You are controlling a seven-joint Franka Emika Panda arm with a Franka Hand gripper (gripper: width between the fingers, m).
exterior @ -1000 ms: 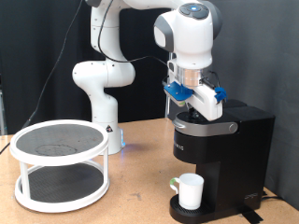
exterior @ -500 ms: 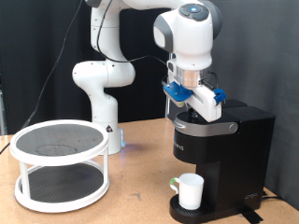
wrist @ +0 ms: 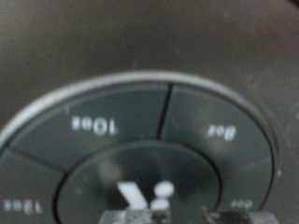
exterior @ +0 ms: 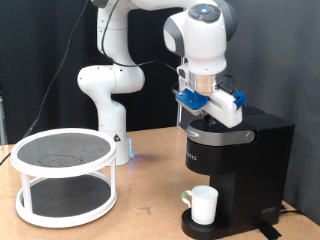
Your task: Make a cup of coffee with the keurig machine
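The black keurig machine [exterior: 245, 165] stands at the exterior view's right with its lid down. The white cup [exterior: 204, 204] sits on its round drip base, under the spout. My gripper [exterior: 207, 117] points down at a slant at the top of the lid, touching it or just above it. In the wrist view the round button panel [wrist: 140, 140] fills the picture at very close range, with "10oz" and "8oz" segments and a white logo in the middle. Blurred fingertips [wrist: 140, 217] show at the picture's edge. Nothing shows between the fingers.
A white two-tier round rack [exterior: 63, 175] with dark shelves stands at the exterior view's left on the wooden table [exterior: 150, 215]. The arm's white base [exterior: 108, 100] rises behind it. A black curtain hangs at the back.
The gripper has shifted slightly towards the exterior view's right above the lid. The cup and machine have not moved.
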